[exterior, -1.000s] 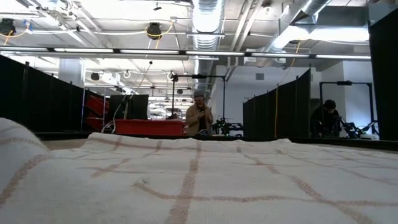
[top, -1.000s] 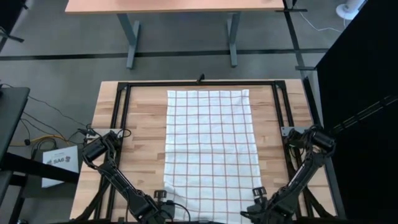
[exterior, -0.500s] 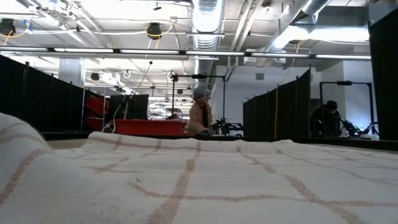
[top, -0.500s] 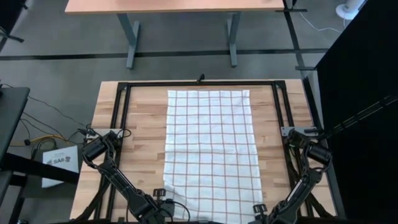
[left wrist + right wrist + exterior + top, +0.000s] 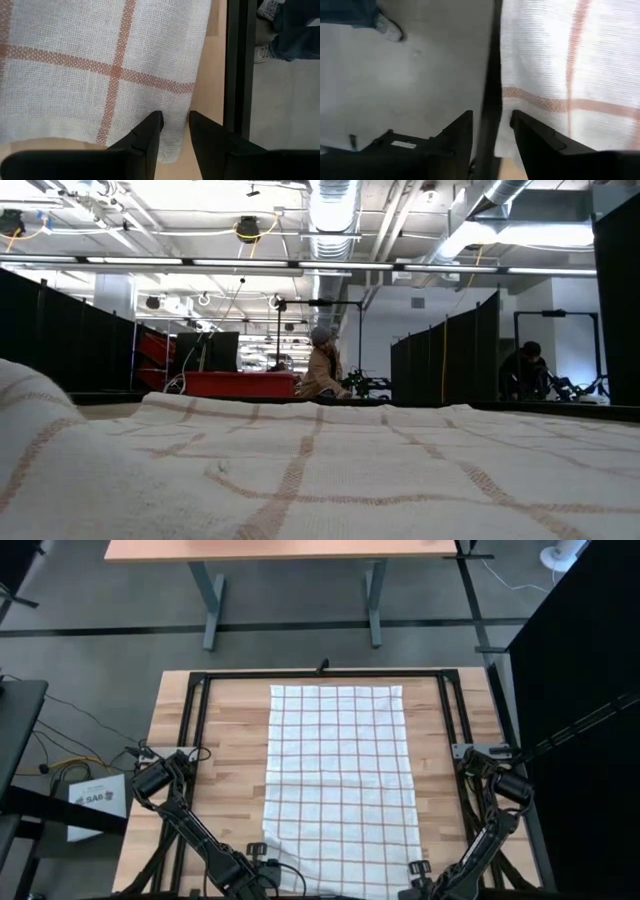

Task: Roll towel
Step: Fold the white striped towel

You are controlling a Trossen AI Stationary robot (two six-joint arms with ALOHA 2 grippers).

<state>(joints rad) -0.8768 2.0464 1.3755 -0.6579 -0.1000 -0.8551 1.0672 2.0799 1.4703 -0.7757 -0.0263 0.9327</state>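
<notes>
**Checked towel lies flat, both grippers at its near corners**

The towel, white with a grid of thin reddish-brown lines, lies spread flat in the middle of the wooden table. Its long axis runs from the robot's edge of the table to the far edge, with the short sides parallel to those edges. A black frame borders it on the left, right and far sides, standing apart from the cloth.

The left gripper is low at the towel's near left corner, its fingers slightly parted with the corner of the cloth lying in the narrow gap between them. The right gripper is at the near right corner, fingers parted, astride a black bar with the towel's edge just beside it.

In the low view the cloth fills the foreground, bulging up at one side. Beyond the table, a person stands far back in the room, and another by a dark partition.
</notes>
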